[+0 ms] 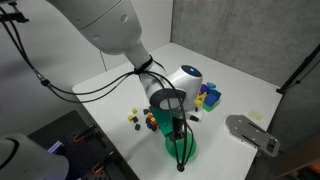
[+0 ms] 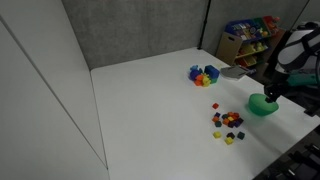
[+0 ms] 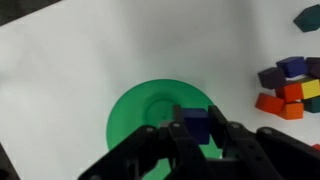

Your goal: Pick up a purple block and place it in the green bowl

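While the pincer (image 3: 195, 130) grips the purple block (image 3: 195, 118), it hangs over the green bowl (image 3: 130, 120), loose blocks (image 3: 288, 85) at three o'clock.

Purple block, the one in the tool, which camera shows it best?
The wrist view: the purple block sits dark and clear in the tool, above the green bowl. In both exterior views it is too small to make out.
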Controlling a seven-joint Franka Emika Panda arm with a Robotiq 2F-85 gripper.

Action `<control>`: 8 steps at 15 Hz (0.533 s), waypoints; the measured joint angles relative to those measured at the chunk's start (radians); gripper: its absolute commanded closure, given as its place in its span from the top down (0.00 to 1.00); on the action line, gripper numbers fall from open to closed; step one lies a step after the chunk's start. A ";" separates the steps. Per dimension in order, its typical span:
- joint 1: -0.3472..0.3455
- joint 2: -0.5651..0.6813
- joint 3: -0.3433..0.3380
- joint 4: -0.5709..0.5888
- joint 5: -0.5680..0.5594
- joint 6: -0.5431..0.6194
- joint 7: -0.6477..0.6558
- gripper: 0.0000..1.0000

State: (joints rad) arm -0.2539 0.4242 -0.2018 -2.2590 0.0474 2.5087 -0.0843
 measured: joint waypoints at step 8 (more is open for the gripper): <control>-0.041 -0.039 -0.007 -0.001 0.000 -0.063 -0.081 1.00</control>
State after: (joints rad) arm -0.2948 0.3855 -0.2092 -2.2604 0.0473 2.4453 -0.1650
